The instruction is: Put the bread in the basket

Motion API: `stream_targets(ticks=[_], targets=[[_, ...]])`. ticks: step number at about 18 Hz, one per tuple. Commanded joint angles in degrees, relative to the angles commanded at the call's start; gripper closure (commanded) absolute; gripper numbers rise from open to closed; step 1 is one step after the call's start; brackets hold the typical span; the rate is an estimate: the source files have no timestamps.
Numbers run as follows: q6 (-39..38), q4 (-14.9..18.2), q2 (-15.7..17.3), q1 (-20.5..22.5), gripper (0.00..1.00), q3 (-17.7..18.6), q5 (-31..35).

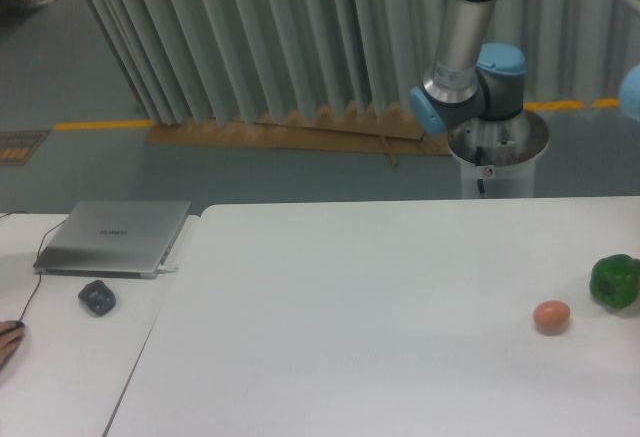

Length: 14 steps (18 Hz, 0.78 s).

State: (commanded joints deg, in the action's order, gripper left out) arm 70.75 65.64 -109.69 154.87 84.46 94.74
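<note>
While no bread or end effector is in view, pinkish-brown egg (551,316) beside green pepper (615,281), white table (350,337)

One egg (551,316) and one green pepper (615,281) sit on one white table (350,337). On the side desk (60,357) there is one closed laptop (115,238) and one dark mouse (97,298). One robot arm (468,47) shows at the back

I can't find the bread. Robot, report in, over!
Fingers out of view. No bread or basket in sight. Only an egg and a green pepper on the table.
</note>
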Motion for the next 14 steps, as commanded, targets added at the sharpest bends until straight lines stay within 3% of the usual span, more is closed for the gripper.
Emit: stream_targets(ticks=[6,14], targets=[[-0.26,0.54,1.93,-3.6,0.0,3.78,0.1],[-1.05,3.61,2.99,-3.78,0.0,3.96,0.01]])
